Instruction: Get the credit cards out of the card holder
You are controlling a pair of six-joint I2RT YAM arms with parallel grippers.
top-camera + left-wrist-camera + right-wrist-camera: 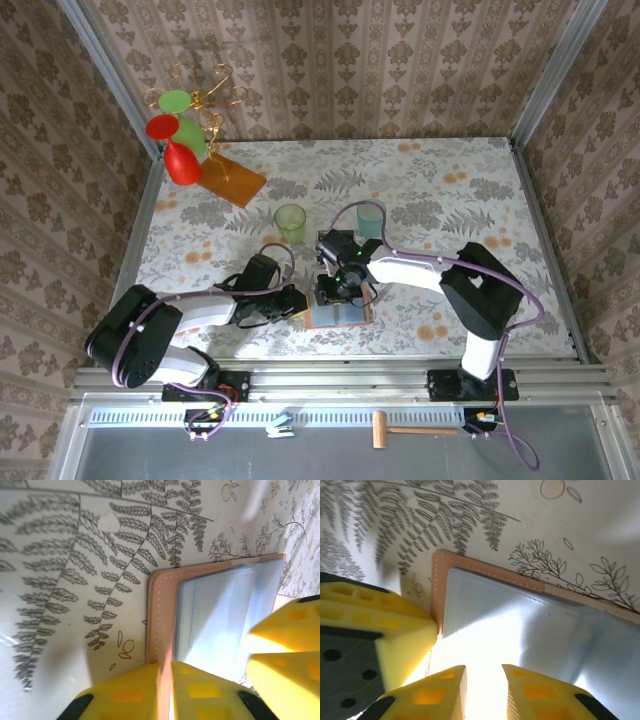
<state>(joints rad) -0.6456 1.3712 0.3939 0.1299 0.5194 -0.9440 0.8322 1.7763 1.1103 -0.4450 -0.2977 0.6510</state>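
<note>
Now, up top: card holder (338, 312) open, near the green cup (290, 222), on the arms' side. Left wrist: brown edge pinched in the left gripper (165, 672). Right wrist: right gripper (483, 672) narrow, hold unclear. Probably soft, floppy; pull cards by an edge.

Matt stitched-leather card holder (160, 620), glossy inner panels (220, 615)

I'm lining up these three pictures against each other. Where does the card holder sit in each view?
Top external: card holder at lower centre.
Left wrist: card holder right of centre, tan border towards the left.
Right wrist: card holder from centre to the right edge.
Shared landmark: the leaf-print tablecloth beneath it.
</note>
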